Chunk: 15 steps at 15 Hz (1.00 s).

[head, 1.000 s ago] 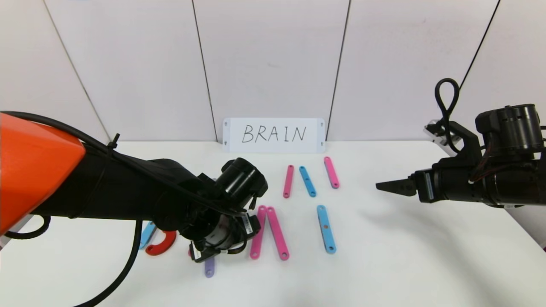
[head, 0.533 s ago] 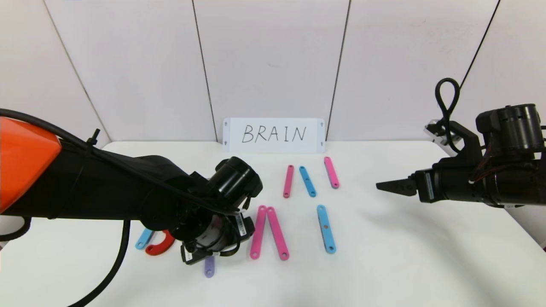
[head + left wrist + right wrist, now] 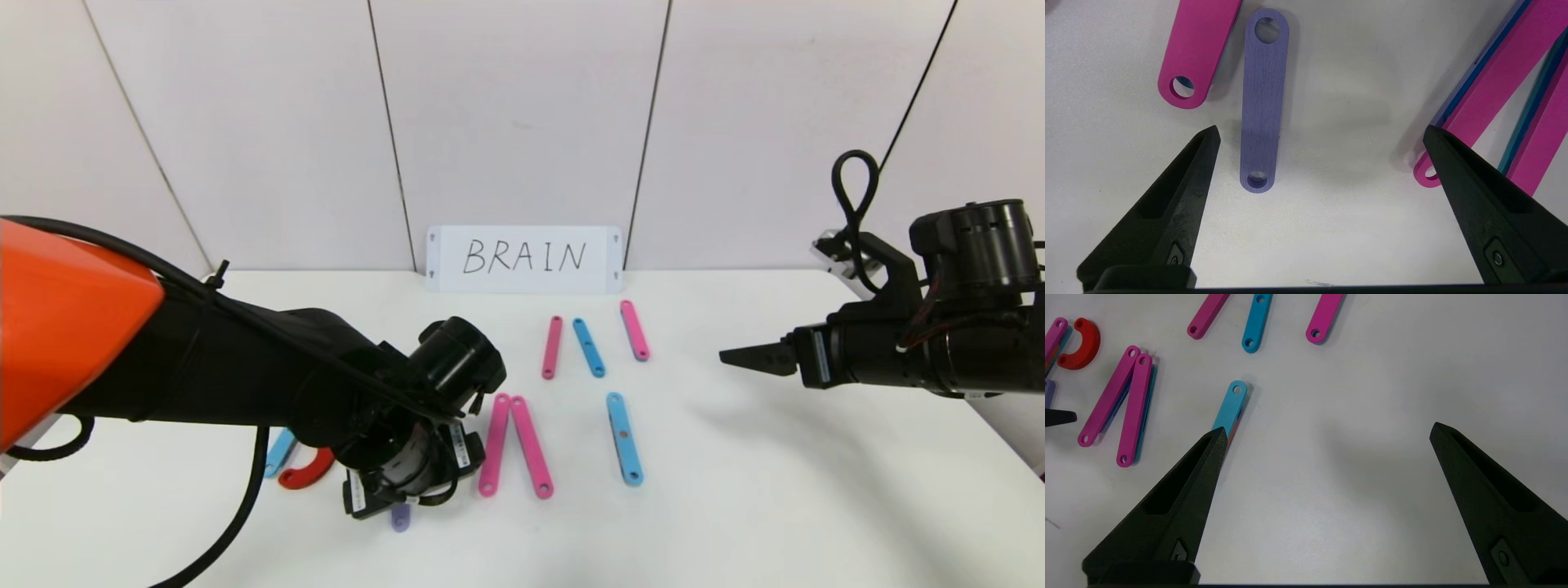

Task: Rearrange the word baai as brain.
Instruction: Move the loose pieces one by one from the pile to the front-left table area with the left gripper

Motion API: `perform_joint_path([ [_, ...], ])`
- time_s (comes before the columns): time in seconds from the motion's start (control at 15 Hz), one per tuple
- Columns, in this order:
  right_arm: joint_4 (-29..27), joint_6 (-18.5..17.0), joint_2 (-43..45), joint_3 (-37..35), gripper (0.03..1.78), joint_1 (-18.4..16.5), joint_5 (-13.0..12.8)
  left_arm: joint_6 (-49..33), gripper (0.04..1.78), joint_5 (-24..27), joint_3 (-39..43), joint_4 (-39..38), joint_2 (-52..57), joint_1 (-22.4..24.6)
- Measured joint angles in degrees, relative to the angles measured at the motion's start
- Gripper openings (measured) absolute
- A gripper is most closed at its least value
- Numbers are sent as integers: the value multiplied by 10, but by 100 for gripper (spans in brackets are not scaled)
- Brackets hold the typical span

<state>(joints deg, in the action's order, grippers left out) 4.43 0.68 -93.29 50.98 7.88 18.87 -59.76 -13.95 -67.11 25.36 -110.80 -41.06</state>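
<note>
Left gripper [image 3: 1321, 134]: jaws spread wide, empty, low over table [image 3: 735, 506].
Purple strip [image 3: 1261, 102]: flat on table between the fingertips, nearer one, untouched.
Pink strip pair [image 3: 514, 445]: just beside, forming a narrow inverted V.
Right gripper [image 3: 1327, 430]: spread, empty, parked at the right, well apart.

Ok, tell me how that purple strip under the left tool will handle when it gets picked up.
The purple strip looks thin and lies flat on the table, so getting under an edge may be hard; it will probably slide first. It looks like rigid plastic, likely light and stiff, and cannot roll. The open left tool straddles it off-centre, so it may pivot.
</note>
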Motion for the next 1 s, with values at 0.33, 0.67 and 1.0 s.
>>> perform_joint_path([
  [0.33, 0, 0, 0, 0, 174, 0, -1, -2, 174, 5, -4, -9, -4, 0],
  [0.67, 0, 0, 0, 0, 174, 0, -1, -4, 174, 6, -8, -23, -6, 3],
  [1.0, 0, 0, 0, 0, 174, 0, -1, -2, 174, 14, -11, -45, -10, 10],
])
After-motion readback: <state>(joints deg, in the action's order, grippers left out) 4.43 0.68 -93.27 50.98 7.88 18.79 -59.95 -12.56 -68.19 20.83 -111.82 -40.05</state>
